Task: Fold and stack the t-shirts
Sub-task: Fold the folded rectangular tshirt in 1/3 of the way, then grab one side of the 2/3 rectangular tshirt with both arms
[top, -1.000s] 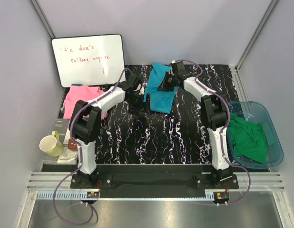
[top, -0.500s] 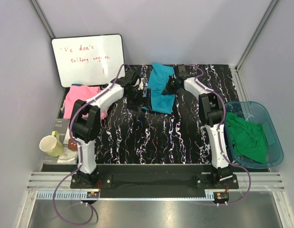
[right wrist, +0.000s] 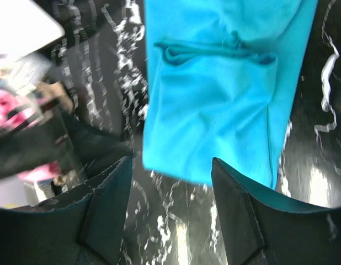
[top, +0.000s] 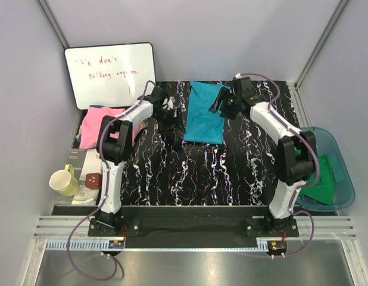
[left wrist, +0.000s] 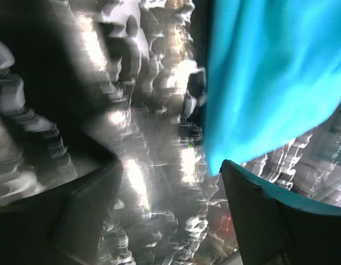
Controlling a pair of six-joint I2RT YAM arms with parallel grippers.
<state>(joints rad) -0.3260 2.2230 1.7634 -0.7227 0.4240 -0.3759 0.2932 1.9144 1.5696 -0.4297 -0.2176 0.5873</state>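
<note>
Lowered and released, the teal-blue t-shirt [top: 205,114] is laid flat, folded narrow; left gripper [left wrist: 169,167] and right gripper [right wrist: 170,162] jaws are parted.

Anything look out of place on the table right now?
The pink t-shirt lies crumpled left of the mat, below the whiteboard. The teal t-shirt lies flat; the green t-shirt sits bunched in the tub.

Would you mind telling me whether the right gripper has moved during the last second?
Yes. The right gripper has shifted right, farther from the whiteboard, to the right edge of the teal-blue t-shirt.
</note>
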